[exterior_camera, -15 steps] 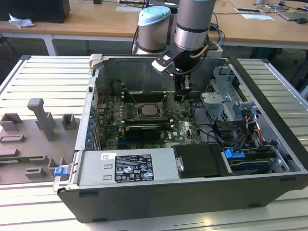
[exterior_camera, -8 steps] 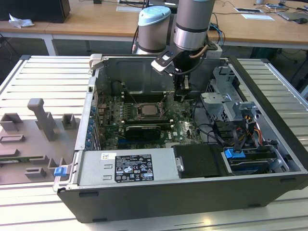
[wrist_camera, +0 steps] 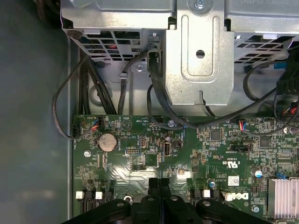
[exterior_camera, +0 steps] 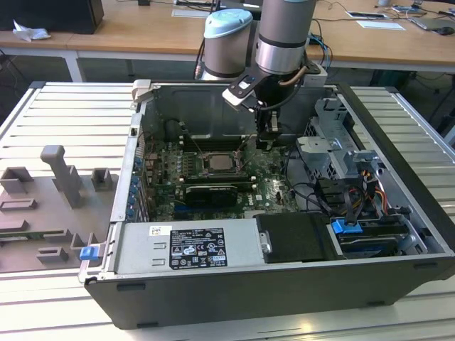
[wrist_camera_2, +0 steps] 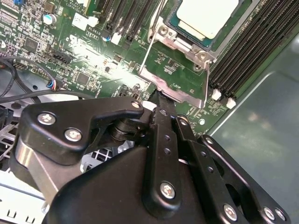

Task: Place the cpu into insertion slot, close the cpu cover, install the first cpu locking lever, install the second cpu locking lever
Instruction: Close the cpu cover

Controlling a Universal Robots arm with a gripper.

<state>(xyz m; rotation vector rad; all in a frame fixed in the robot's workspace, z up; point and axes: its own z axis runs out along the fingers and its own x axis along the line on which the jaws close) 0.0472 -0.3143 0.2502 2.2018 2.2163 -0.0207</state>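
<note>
The cpu (wrist_camera_2: 209,16), pale silver-beige, lies in the insertion slot (wrist_camera_2: 181,43), whose silver rim shows around it; the exterior view shows the cpu (exterior_camera: 217,163) in the middle of the motherboard. The cpu cover (wrist_camera_2: 174,86) is swung open, tilted off the slot toward my gripper. Two thin wire locking levers (wrist_camera_2: 146,50) stand raised along its sides. My gripper (wrist_camera_2: 159,99) is shut, its black fingertips right at the cover's free edge; whether they pinch it I cannot tell. In the exterior view my gripper (exterior_camera: 266,136) hangs just to the right of the socket.
Long black memory slots (wrist_camera_2: 243,60) flank the socket. A metal drive cage (wrist_camera: 200,56) with black cables (wrist_camera: 154,100) stands to the right of the gripper in the exterior view. The power supply (exterior_camera: 192,249) fills the case front. A grey fixture tray (exterior_camera: 50,192) lies at the exterior view's left.
</note>
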